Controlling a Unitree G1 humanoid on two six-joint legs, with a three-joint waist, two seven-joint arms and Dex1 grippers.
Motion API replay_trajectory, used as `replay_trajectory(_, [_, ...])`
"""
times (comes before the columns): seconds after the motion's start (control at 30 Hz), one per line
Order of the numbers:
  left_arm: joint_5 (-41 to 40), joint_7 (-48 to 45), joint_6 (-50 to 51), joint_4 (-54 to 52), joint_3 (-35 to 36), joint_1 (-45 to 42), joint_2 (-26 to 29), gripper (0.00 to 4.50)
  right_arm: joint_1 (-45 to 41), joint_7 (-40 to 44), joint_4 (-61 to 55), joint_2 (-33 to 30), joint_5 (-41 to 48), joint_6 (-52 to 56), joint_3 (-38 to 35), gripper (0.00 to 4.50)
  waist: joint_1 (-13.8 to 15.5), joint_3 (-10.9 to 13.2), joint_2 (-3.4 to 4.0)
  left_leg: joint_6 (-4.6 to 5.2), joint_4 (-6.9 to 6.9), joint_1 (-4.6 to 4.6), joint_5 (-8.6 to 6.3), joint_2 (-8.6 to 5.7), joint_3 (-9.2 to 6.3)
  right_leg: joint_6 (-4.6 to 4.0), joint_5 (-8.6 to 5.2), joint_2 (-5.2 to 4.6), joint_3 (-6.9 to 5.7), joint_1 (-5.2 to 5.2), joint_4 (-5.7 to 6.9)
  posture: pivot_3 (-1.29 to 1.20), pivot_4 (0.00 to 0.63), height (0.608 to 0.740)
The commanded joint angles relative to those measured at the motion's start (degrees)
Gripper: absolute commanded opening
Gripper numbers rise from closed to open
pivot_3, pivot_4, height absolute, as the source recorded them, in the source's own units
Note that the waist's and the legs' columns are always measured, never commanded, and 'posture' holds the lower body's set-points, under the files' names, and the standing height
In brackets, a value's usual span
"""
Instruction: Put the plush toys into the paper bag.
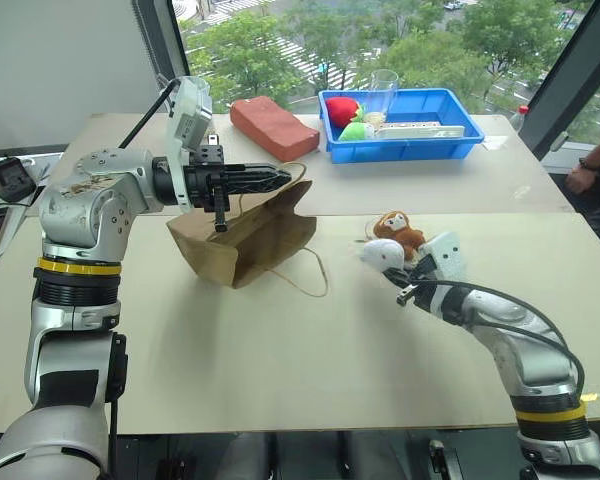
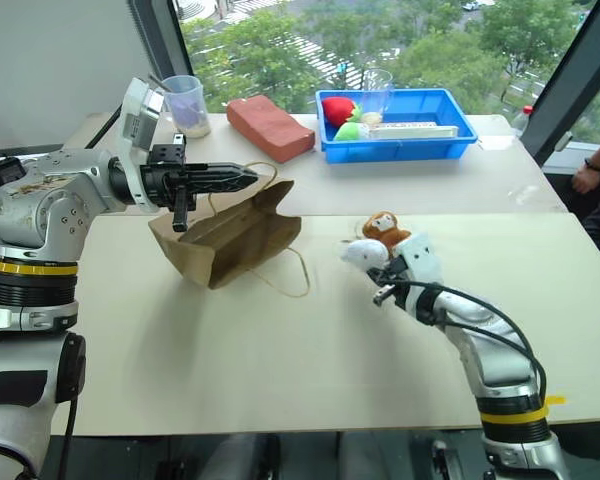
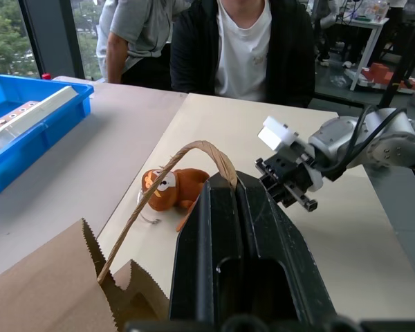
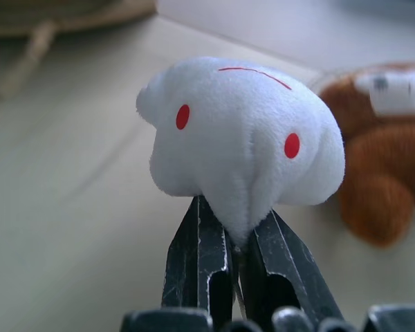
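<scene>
Right claw [image 4: 235, 242] nearest me, clenched on white plush [image 4: 242, 135] at desk [image 1: 280, 360] right; brown monkey [image 1: 398, 230] just beyond. My left claw [image 1: 280, 180] clenched on handle, paper bag [image 1: 245, 240] lifted centre-left.

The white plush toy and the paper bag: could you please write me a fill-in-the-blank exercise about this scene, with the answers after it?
1. The right claw is shut on the ____ plush toy.
2. The left claw holds the paper bag by one cord ____.
3. The brown monkey lies on the table, beside the white toy and outside the ____.
4. The blue ____ at the far side holds a red soft item.

Missing words: white; handle; bag; tray
</scene>
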Motion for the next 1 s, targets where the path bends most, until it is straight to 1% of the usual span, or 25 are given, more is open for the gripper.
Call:
replay_trajectory(0.03, [-0.2,-0.6,-1.1,0.0,0.1,-2.2,0.2,0.0,-6.8,1.4,-7.8,0.0,5.2,5.5,1.3,0.03,-0.2,0.0,0.0,0.0,0.01,0.01,0.0,0.02,0.0,0.0,0.0,0.01,0.0,0.0,0.0,0.0,0.15,0.74])
replay_trajectory(0.13, [-0.2,-0.7,-1.3,0.3,-0.3,-2.5,-0.3,0.0,-11.9,-0.9,-7.7,2.5,5.6,11.0,5.5,0.03,-0.1,0.0,0.0,0.0,0.0,0.03,0.0,0.04,-0.05,0.0,0.0,0.04,-0.05,-0.01,0.0,0.0,0.15,0.74])
replay_trajectory(0.2, [-0.2,-0.7,-1.3,0.3,-0.5,-2.8,-0.7,0.0,-14.5,-2.3,-5.4,4.9,4.2,11.8,8.8,0.03,-0.1,0.0,0.0,0.0,-0.01,0.04,0.0,0.05,-0.08,0.0,0.0,0.04,-0.08,0.0,0.05,0.0,0.15,0.74])
replay_trajectory(0.27, [-0.2,-0.6,-1.2,0.3,-0.7,-3.0,-1.0,0.0,-16.4,-2.3,-2.4,6.1,1.2,9.5,12.9,0.03,0.1,0.0,0.0,-0.01,-0.02,0.02,0.0,0.02,-0.09,0.0,0.0,0.02,-0.09,-0.02,0.09,0.0,0.15,0.74])
replay_trajectory(0.4, [-0.5,-0.2,-0.7,-0.6,-0.7,-3.1,-1.4,0.0,-19.3,-3.0,3.0,9.1,-2.8,7.3,18.3,0.03,0.1,0.0,0.0,0.0,0.02,-0.06,0.0,-0.1,-0.08,0.0,0.0,-0.07,-0.1,-0.04,0.02,0.0,0.15,0.74])
replay_trajectory(0.6, [-1.1,-0.1,0.5,-2.1,-0.8,-3.0,-1.7,0.0,-23.9,-4.1,9.1,16.5,-5.1,4.9,20.5,0.03,-0.3,0.0,0.01,-0.04,-0.03,-0.06,0.02,-0.04,-0.11,0.0,0.0,-0.01,-0.11,-0.16,0.1,0.0,0.15,0.74])
replay_trajectory(0.77, [-1.1,0.7,0.7,-2.4,-1.1,-2.9,-2.7,0.0,-24.3,-5.8,16.8,23.2,-7.8,0.1,21.9,0.03,-0.5,0.0,0.01,-0.06,-0.03,-0.04,0.03,-0.05,-0.13,0.0,0.0,-0.02,-0.12,-0.13,0.12,0.0,0.15,0.74])
replay_trajectory(0.8, [-1.2,0.7,0.8,-2.4,-1.0,-3.1,-2.8,0.0,-24.2,-5.9,17.7,24.0,-7.9,-0.9,21.5,0.88,-0.5,0.0,0.01,-0.06,-0.03,-0.04,0.03,-0.06,-0.13,0.0,0.0,-0.02,-0.12,-0.13,0.13,0.0,0.15,0.74])
replay_trajectory(1.0, [-1.1,0.6,0.9,-1.9,-0.8,-3.6,-2.5,0.0,-23.2,-6.3,19.5,25.3,-9.7,-6.3,20.0,2.87,-0.7,0.0,0.01,-0.09,-0.03,-0.04,0.04,-0.07,-0.15,0.0,0.0,-0.03,-0.13,-0.15,0.13,0.0,0.15,0.74])
